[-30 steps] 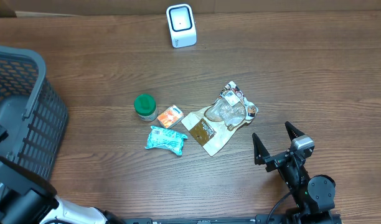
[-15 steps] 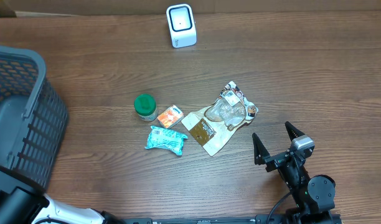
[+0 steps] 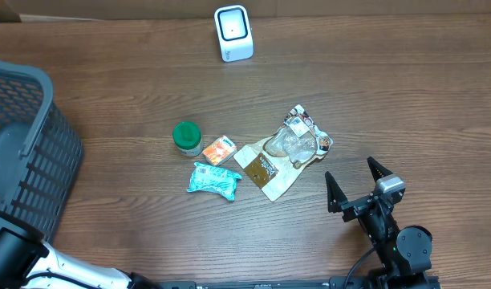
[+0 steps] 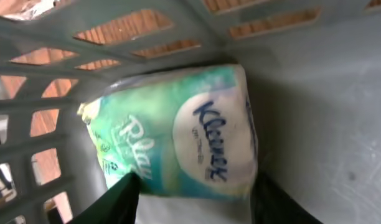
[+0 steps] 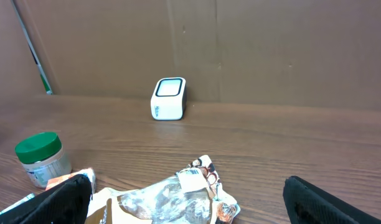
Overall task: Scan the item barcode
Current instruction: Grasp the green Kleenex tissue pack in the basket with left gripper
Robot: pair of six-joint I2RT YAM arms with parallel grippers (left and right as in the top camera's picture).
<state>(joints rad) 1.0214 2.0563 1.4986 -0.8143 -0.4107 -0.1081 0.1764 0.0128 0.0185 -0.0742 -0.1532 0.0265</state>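
Overhead, the right fingers (image 3: 334, 191) stand spread and empty over the worktop (image 3: 390, 96). At the left wrist, a tissue pack (image 4: 178, 143) lies in the basket (image 4: 315, 112) corner between the left fingers (image 4: 112, 202); I cannot tell whether they clasp it. It looks light, soft and slick, so it is best squeezed gently across its width.

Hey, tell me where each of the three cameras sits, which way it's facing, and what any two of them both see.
Overhead: above the table, looking straight down; right gripper shows lower right, left arm lower left.
Left wrist: inside the basket, facing a Kleenex pack; left gripper straddles its near end.
Right wrist: low over the table, facing the scanner; its open fingers fill the bottom corners.
Shared: overhead and right wrist both show scanner and green-lidded jar.
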